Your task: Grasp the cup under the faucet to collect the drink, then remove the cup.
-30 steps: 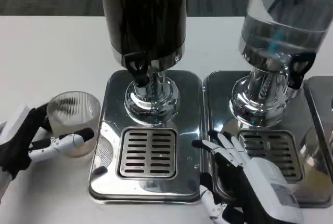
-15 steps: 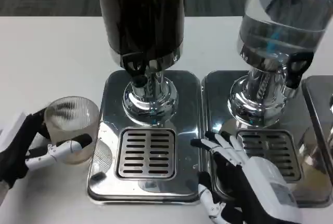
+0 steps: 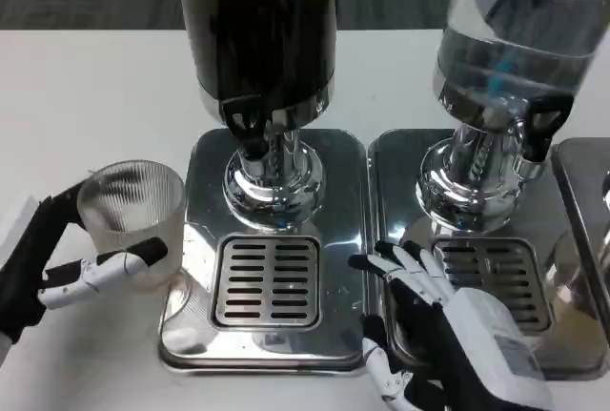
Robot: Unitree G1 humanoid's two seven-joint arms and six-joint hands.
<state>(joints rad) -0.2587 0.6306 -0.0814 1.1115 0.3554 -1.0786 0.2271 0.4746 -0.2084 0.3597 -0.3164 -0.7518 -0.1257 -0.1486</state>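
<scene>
Looking down from the head view, the left hand (image 3: 67,263) grips the ribbed clear cup (image 3: 132,220), black fingers behind it and the white thumb wrapped across its front. The cup is at the left edge of the left drip tray (image 3: 195,325), well left of the dark dispenser's faucet (image 3: 250,130) and not under it. The cup's base is lifted clear of the white surface (image 3: 95,96). The dark dispenser (image 3: 257,30) rises on its chrome stand above the slotted grate (image 3: 267,280). To the right stands a clear dispenser (image 3: 519,30) of water on its own tray (image 3: 572,354). The right hand (image 3: 448,330) lies open over the gap between the two trays, fingers spread, holding nothing.
</scene>
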